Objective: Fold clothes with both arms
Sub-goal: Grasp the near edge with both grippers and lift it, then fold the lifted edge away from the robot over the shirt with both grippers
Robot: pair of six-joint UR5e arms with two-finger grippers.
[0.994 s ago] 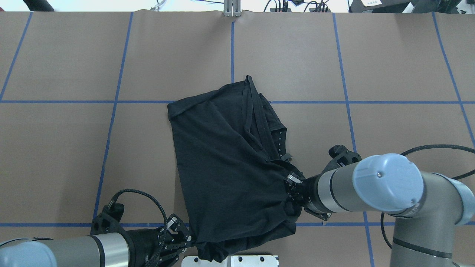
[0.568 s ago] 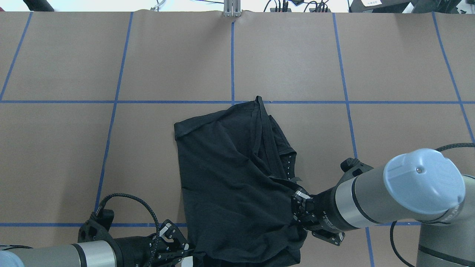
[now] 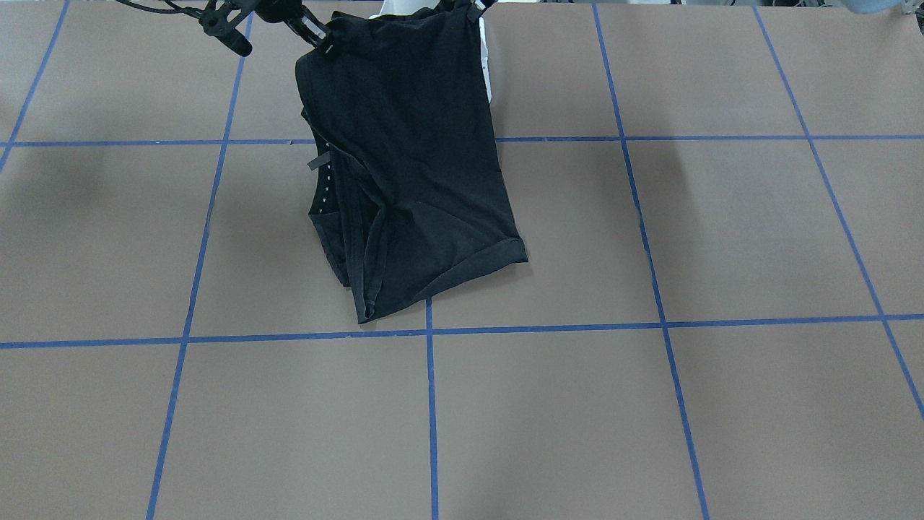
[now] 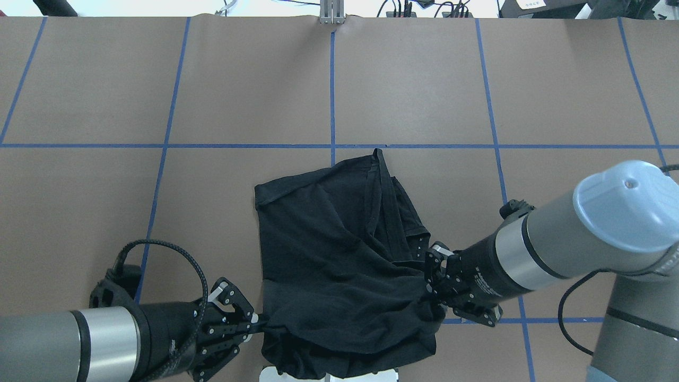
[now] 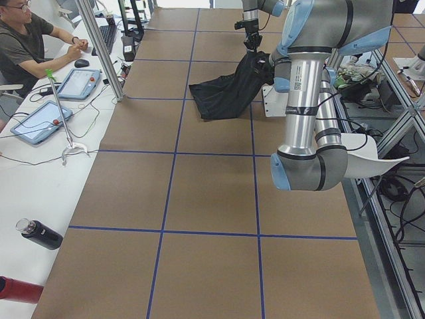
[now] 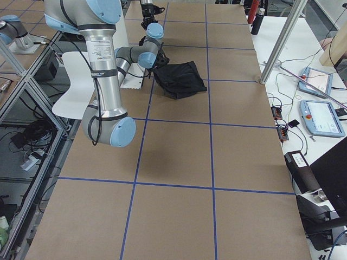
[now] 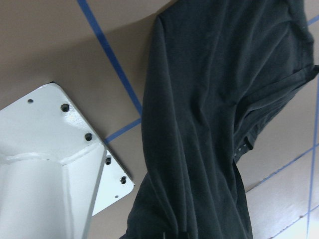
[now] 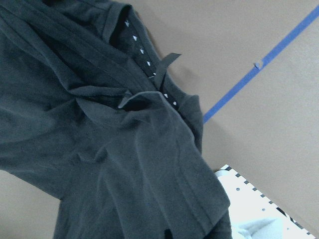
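The black T-shirt (image 4: 334,249) hangs from both grippers near the table's front edge, its far part lying crumpled on the table. Its print is hidden; small white collar marks (image 8: 141,52) show in the right wrist view. My left gripper (image 4: 256,321) is shut on the shirt's near left edge. My right gripper (image 4: 431,285) is shut on a bunch of cloth at its right side. From the front, the shirt (image 3: 411,159) slopes down from the right gripper (image 3: 323,40) and the left gripper (image 3: 473,6). It also shows in the left wrist view (image 7: 209,124).
The white pedestal base (image 4: 329,375) sits right below the held shirt edge and shows in the left wrist view (image 7: 50,164). The brown table (image 4: 212,79) carries blue tape grid lines. An operator (image 5: 26,40) with tablets sits along the far side.
Both arms have dragged the shirt toward the robot; its far tip slid back across the blue line. The left gripper dipped, then rose and moved left. The right arm swung right.
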